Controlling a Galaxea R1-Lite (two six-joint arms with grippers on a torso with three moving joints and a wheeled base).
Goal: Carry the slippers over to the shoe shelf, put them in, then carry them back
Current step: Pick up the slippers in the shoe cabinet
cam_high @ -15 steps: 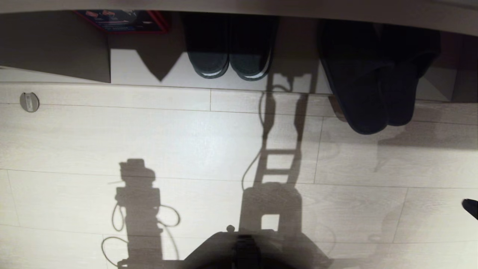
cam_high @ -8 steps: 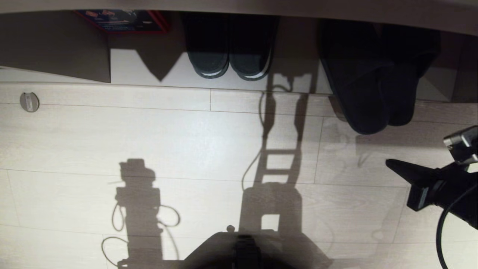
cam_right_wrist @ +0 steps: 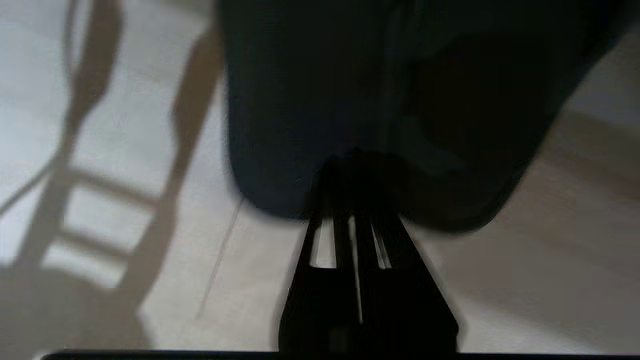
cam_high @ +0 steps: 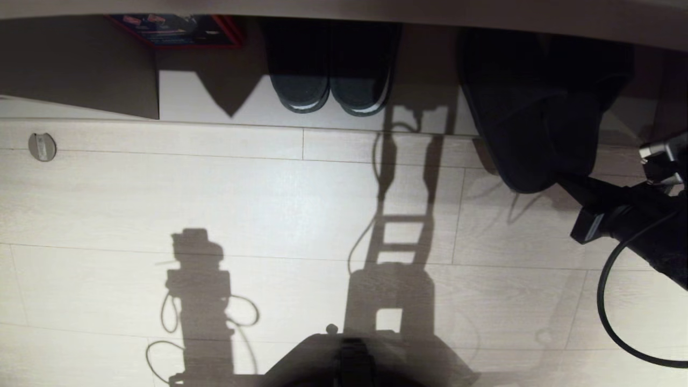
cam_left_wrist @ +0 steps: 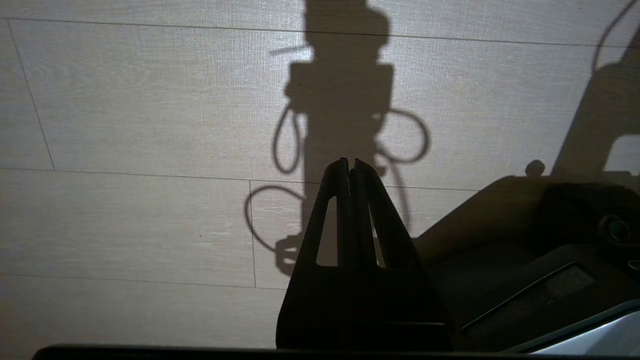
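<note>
The slippers (cam_high: pixel 524 134), a dark blue-grey pair, lie side by side at the right. Their far ends are under the shoe shelf (cam_high: pixel 183 99) and their near ends stick out onto the pale floor. My right gripper (cam_high: pixel 563 181) comes in from the right, shut, with its tip at the near end of the slippers, between the two. In the right wrist view the slippers (cam_right_wrist: pixel 300 100) fill the space just beyond the right gripper (cam_right_wrist: pixel 354 161); whether it touches them I cannot tell. My left gripper (cam_left_wrist: pixel 350 161) hangs shut over bare floor, holding nothing.
A dark pair with white-edged soles (cam_high: pixel 333 86) sits in the shelf's middle, and a red-edged flat item (cam_high: pixel 172 29) lies further left. A round metal disc (cam_high: pixel 42 146) is set in the floor. My base (cam_high: pixel 355 360) is at the near edge. A cable (cam_high: pixel 604 301) loops under the right arm.
My right arm has come into the head view from the right and swung up towards the shelf, bringing its tip to the slippers' near ends. The slippers and the left arm have not moved.
</note>
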